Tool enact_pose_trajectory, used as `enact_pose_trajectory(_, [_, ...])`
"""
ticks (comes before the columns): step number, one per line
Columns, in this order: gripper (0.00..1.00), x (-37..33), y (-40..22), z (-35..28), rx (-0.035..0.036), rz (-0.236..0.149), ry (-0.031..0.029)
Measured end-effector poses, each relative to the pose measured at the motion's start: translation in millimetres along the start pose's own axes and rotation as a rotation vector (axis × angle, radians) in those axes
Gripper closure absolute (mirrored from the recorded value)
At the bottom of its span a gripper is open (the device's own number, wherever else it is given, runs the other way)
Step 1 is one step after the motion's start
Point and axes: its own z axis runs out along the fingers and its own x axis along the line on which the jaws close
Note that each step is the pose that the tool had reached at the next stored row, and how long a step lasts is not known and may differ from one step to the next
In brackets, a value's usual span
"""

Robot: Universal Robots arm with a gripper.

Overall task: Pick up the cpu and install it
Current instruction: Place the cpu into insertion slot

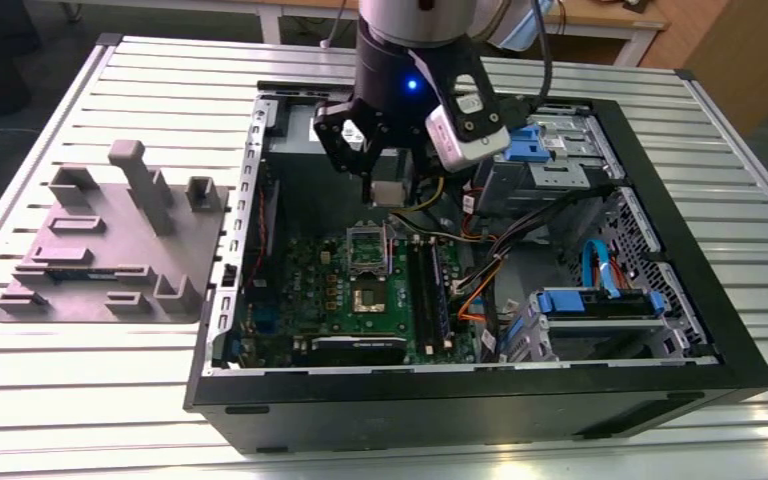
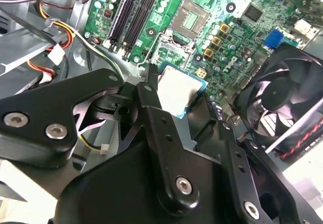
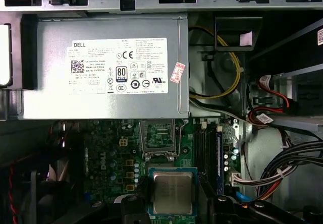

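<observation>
Your gripper [image 1: 386,190] hangs inside the open computer case [image 1: 491,410], jaws pinching the cpu [image 2: 180,89] by its edges: the carry step, mid-task. The bare socket [image 1: 368,296] waits at 6 o'clock in the exterior view; seating likely calls for squaring chip to socket.
</observation>
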Motion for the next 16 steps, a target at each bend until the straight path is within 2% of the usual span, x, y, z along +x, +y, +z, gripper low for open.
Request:
enact_pose_trajectory(5, [0.53, -0.1, 0.0, 8.4, -0.0001, 0.000, 0.0009])
enact_pose_trajectory(12, [0.53, -0.1, -0.1, 8.8, -0.0001, 0.000, 0.0010])
enact_pose_trajectory(16, [0.53, -0.1, -0.1, 12.7, -0.0001, 0.000, 0.0010])
